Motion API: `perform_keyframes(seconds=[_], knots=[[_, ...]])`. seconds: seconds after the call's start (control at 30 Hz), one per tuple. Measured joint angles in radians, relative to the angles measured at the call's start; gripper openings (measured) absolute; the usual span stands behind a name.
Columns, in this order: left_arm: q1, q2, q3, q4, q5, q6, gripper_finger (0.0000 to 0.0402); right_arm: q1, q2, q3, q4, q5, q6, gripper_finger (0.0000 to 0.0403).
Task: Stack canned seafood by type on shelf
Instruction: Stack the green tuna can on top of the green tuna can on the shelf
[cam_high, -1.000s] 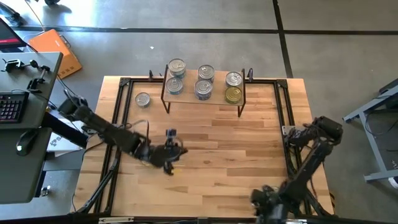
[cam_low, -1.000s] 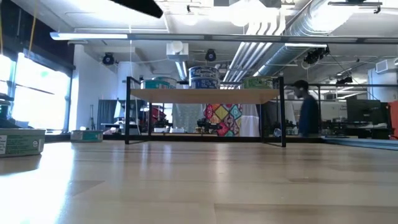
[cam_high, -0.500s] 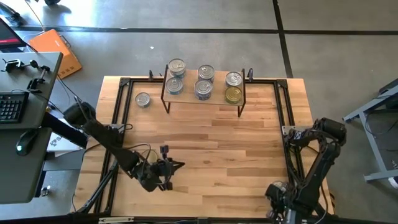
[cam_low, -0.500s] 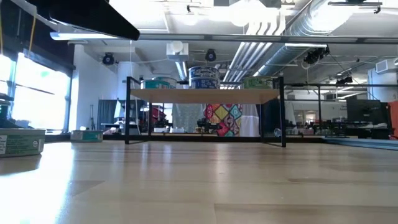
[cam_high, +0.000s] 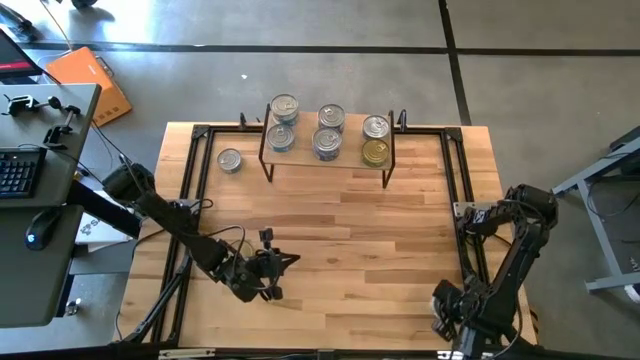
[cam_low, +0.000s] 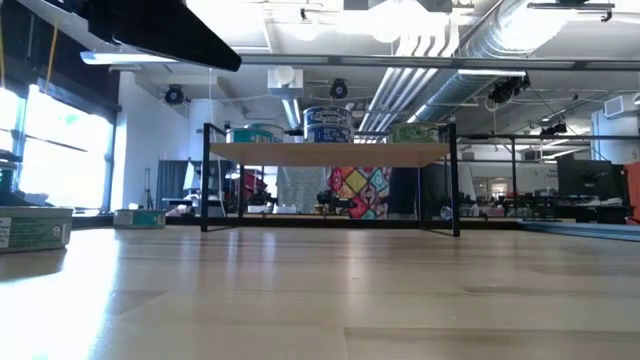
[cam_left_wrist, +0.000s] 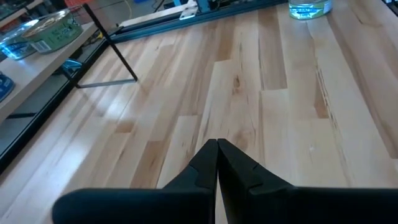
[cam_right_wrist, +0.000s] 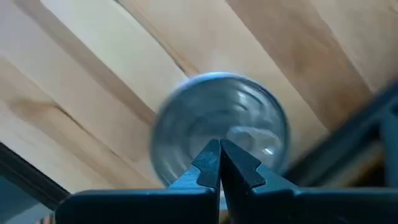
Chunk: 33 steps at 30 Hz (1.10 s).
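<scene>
The shelf (cam_high: 327, 160) stands at the table's far middle and bears several cans (cam_high: 327, 142), silver-topped except one gold-topped (cam_high: 375, 153). The low view shows them on the board (cam_low: 326, 124). One silver can (cam_high: 229, 160) stands on the table left of the shelf and another shows far off in the left wrist view (cam_left_wrist: 308, 7). My left gripper (cam_high: 285, 262) is shut over bare wood at the near left (cam_left_wrist: 217, 146). My right gripper (cam_high: 447, 318) is shut at the table's near right corner, with a blurred silver can top (cam_right_wrist: 221, 127) right beyond its tips. My right gripper points its shut fingertips (cam_right_wrist: 219, 149) at the top of the silver can (cam_right_wrist: 186, 130), which stands on the wood by the table's dark frame. I cannot tell whether the tips touch it.
A black metal frame (cam_high: 196, 180) runs round the tabletop. A flat green-labelled tin (cam_low: 35, 228) shows at the low view's left edge. The broad middle of the table (cam_high: 350, 230) is bare wood. A desk with a keyboard (cam_high: 20, 170) stands off the table's left.
My left gripper has drawn back from the table's middle toward the near edge, staying shut. My right arm has swung toward the table's right edge at the near corner. A person seen behind the shelf in the low view has gone out of sight.
</scene>
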Motion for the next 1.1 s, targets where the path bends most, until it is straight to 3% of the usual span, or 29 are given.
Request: perform_keyframes(seconds=[0.33, 0.5, 0.67, 0.87, 0.97, 1.1], knots=[[0.0, 0.0, 0.0, 0.038, 0.009, 0.002, 0.0003, -0.226, 0.087, -0.001, 0.094, 0.088, -0.348, 0.0], [-0.002, 0.0, 0.0, 0.059, 0.048, 0.027, 0.0003, -0.333, 0.08, 0.004, 0.243, 0.263, -0.608, 0.0], [-0.002, 0.0, 0.0, 0.058, 0.058, 0.027, 0.0003, -0.336, 0.041, 0.064, 0.226, 0.373, -0.724, 0.0], [0.0, 0.0, 0.0, 0.058, 0.059, 0.027, 0.0003, -0.3, 0.037, 0.117, 0.194, 0.289, -0.802, 0.0009], [0.003, 0.0, 0.0, 0.058, 0.059, 0.027, 0.0003, -0.291, 0.038, 0.118, 0.199, 0.157, -0.872, 0.004], [0.003, 0.0, 0.0, 0.059, 0.059, 0.026, 0.0003, -0.259, 0.039, 0.11, 0.204, 0.114, -1.041, 0.01]])
